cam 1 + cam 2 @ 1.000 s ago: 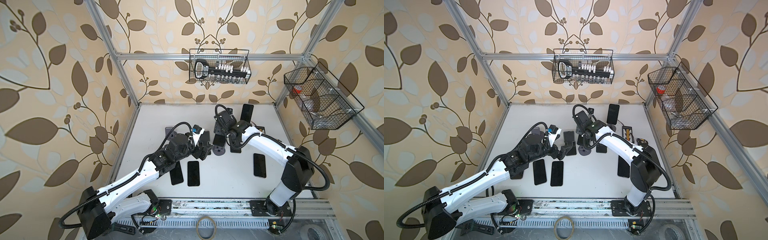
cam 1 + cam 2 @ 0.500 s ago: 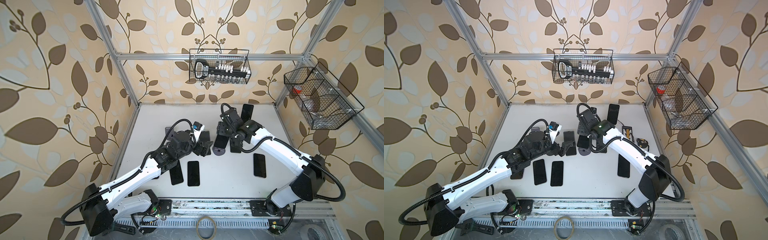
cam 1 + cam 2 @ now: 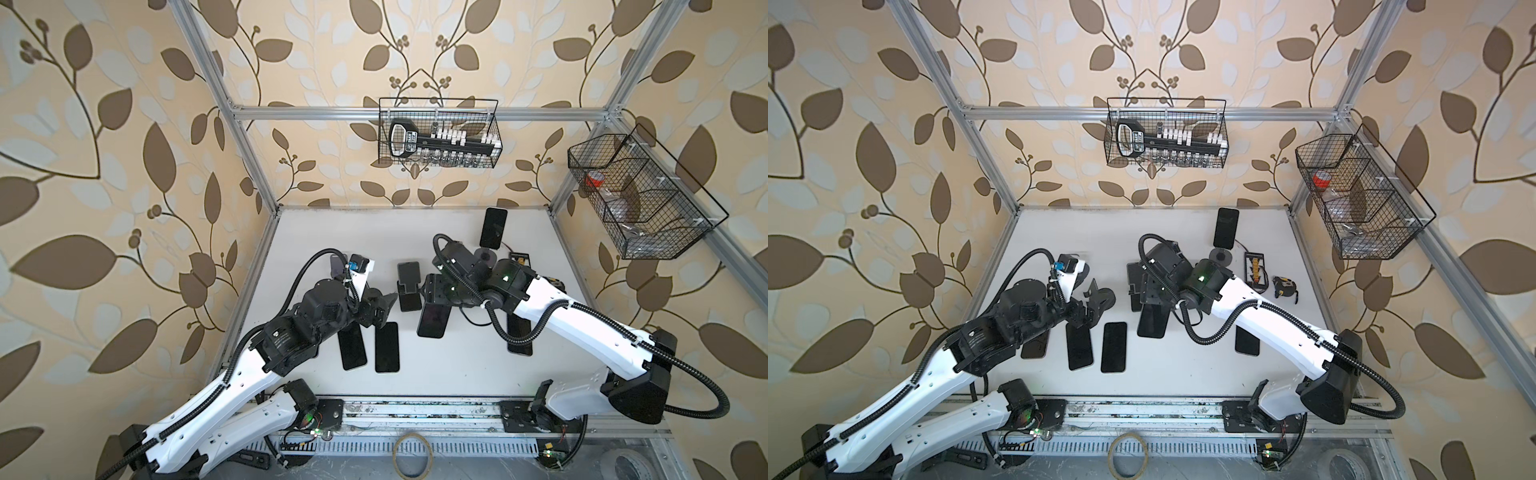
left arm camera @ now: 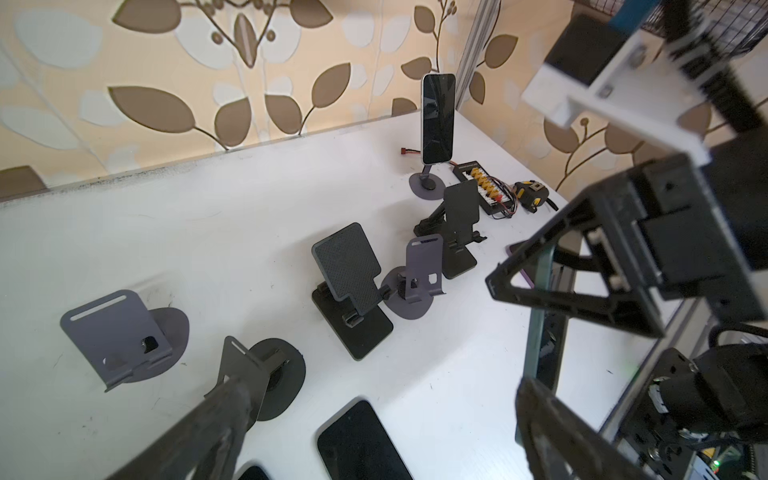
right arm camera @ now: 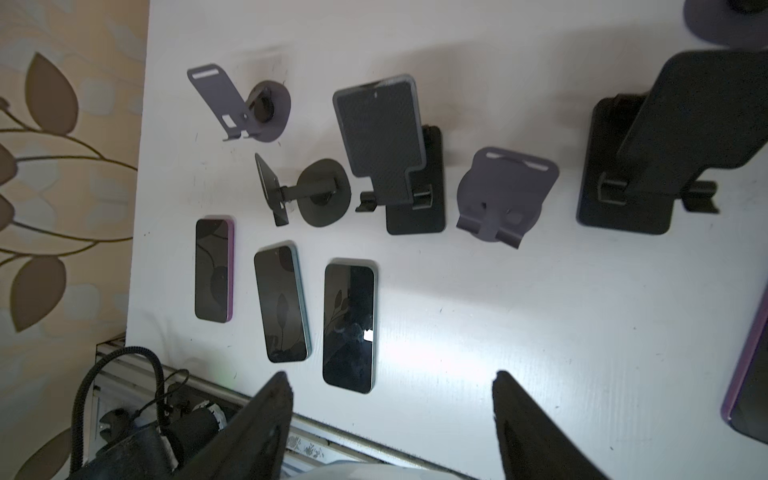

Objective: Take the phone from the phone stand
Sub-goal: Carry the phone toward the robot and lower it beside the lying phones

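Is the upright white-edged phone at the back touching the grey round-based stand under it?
Touching. The left wrist view shows the white-edged phone sitting upright on the stem of the grey round-based stand.

We show beige walls (image 3: 124, 166) patterned with brown and pale leaves on dark stems, a white table (image 3: 457, 374), and white arms (image 3: 582, 328) with black joints. Every phone screen is black; the raised phone (image 4: 542, 357) is edged teal, the outer phone (image 5: 214, 270) purple, the back phone (image 4: 438, 118) silver. The grey stand (image 4: 116, 332) has a violet cast, the black stand (image 4: 347, 262) a fine dotted weave; the baskets (image 3: 438, 99) are black wire, the tape roll (image 3: 1322, 179) tan.
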